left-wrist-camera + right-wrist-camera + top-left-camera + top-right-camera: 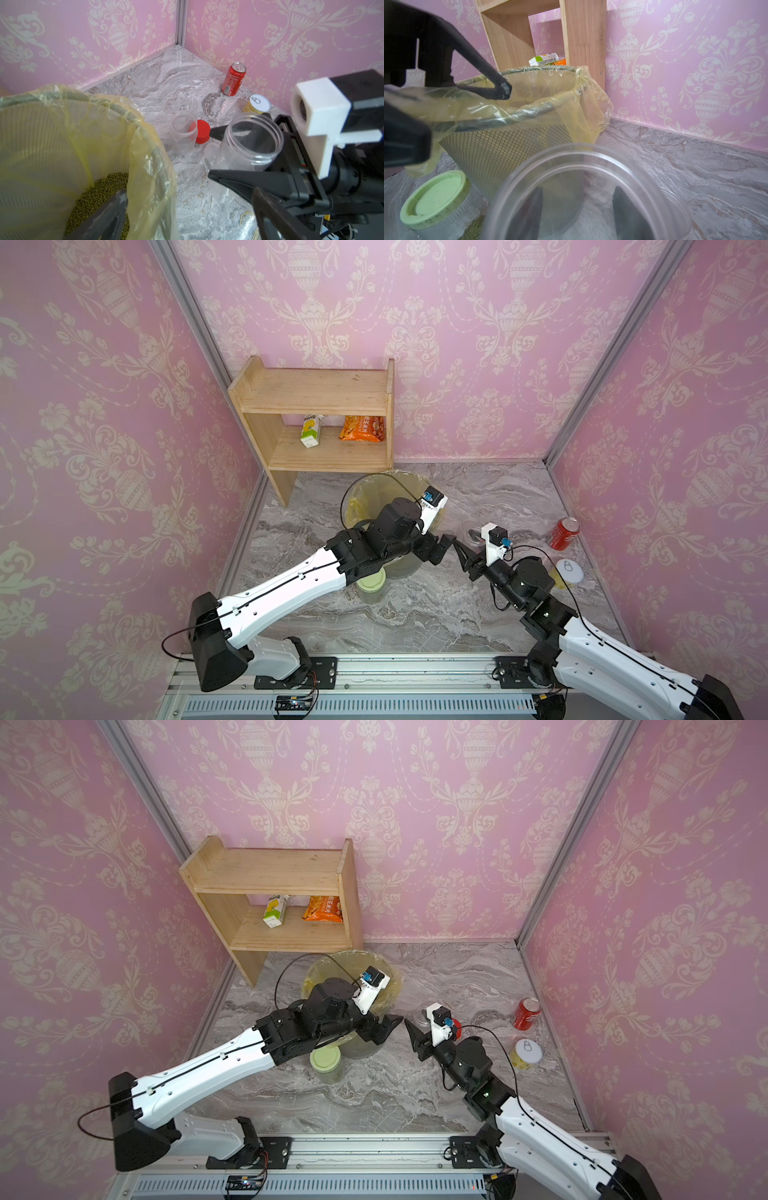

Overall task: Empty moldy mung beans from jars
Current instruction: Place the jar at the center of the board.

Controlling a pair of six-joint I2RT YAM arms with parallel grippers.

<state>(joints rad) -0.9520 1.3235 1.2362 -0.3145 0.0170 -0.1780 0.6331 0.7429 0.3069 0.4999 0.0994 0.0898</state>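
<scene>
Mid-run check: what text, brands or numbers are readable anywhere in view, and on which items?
Nothing reads cleanly.
red soda can: white script, too blurred.
carton: print too small.
orange snack bag: characters too small.
yellow tin: no legible text.
pale-green lid: rim marks unreadable.
tall clear jar: no label.

Top views look down; close wrist views both show the bin (pixel 508 149).
</scene>
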